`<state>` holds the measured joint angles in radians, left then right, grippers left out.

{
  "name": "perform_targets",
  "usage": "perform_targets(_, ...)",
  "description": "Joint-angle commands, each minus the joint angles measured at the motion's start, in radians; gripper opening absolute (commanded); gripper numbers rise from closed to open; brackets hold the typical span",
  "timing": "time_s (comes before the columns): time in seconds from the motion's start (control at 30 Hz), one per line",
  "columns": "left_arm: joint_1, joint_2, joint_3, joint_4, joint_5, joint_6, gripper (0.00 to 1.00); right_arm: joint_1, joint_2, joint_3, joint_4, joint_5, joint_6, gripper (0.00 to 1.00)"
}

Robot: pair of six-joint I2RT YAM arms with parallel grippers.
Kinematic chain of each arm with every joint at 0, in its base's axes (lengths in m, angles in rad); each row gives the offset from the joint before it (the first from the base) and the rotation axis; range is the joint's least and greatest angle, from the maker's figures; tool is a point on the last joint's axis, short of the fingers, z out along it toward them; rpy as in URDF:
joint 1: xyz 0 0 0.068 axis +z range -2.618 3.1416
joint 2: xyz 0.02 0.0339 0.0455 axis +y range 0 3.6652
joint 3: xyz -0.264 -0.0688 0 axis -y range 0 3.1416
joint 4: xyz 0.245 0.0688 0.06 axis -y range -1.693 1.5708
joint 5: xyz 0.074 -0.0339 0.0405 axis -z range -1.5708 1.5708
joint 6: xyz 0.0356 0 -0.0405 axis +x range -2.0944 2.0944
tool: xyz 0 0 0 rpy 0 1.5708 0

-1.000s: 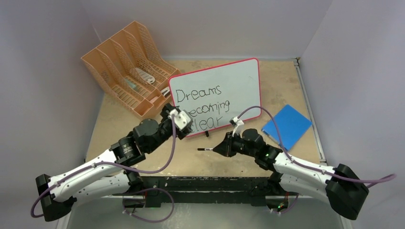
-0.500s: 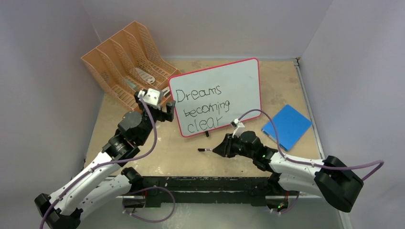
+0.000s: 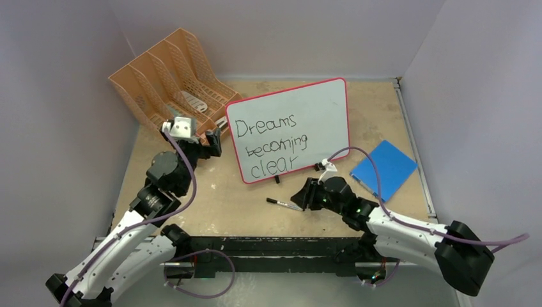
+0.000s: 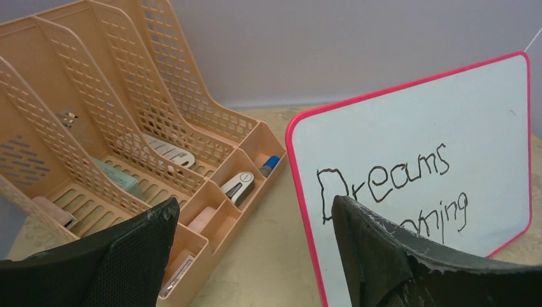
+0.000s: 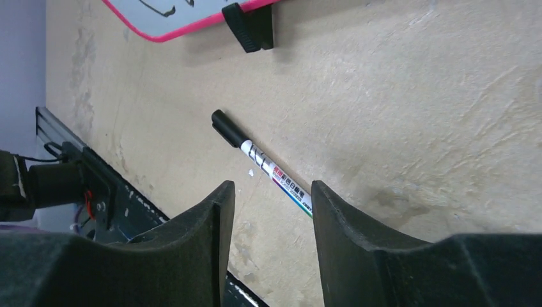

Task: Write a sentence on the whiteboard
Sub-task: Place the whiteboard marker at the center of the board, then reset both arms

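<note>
The whiteboard stands upright at mid table, with a red-pink frame. The sentence "Dreams becoming clear" is on it in three black lines. My left gripper is open and empty, just left of the board's left edge. The left wrist view shows the board, part of the sentence and my open left gripper. A black-capped marker lies on the table in front of the board. My right gripper is open at its right end. In the right wrist view the marker lies loose ahead of my right gripper.
A peach file organizer with small items stands at the back left, close to my left gripper; it also shows in the left wrist view. A blue square pad lies right of the board. The board's black foot stands just beyond the marker.
My left gripper has drawn back to the left, off the board's lower left corner. My right gripper has opened and the marker it held now lies on the table.
</note>
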<state>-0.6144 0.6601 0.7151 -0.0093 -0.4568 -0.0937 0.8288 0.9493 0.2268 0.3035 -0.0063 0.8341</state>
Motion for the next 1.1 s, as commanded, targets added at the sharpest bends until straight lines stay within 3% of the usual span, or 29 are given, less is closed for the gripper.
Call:
perform_targets(0.0,0.007,-0.051,-0.015,0.016,-0.052,-0.021,0.87,-0.005,-0.081,0.083,-0.135,0.131,-0.005,0.51)
perform_targets(0.1,0.008,-0.085,-0.01,-0.048,-0.072,-0.026,0.87,-0.006,-0.149,0.147,-0.219,0.187,-0.006,0.51)
perform_targets(0.13,0.007,-0.096,-0.002,-0.079,-0.08,-0.036,0.88,-0.005,-0.168,0.185,-0.258,0.224,-0.028,0.6)
perform_targets(0.23,0.007,-0.147,0.025,-0.171,-0.105,-0.072,0.89,-0.005,-0.227,0.293,-0.355,0.335,-0.084,0.68)
perform_targets(0.37,0.007,-0.242,0.042,-0.261,-0.121,-0.082,0.91,-0.005,-0.298,0.437,-0.508,0.605,-0.141,0.77)
perform_targets(0.53,0.007,-0.342,0.038,-0.318,-0.129,-0.069,0.91,-0.005,-0.418,0.499,-0.571,0.832,-0.168,0.84)
perform_targets(0.87,0.008,-0.508,-0.035,-0.32,-0.122,-0.079,0.92,-0.005,-0.613,0.529,-0.635,1.046,-0.191,0.98)
perform_targets(1.07,0.008,-0.586,-0.083,-0.297,-0.137,-0.06,0.92,-0.005,-0.689,0.54,-0.677,1.096,-0.165,0.99)
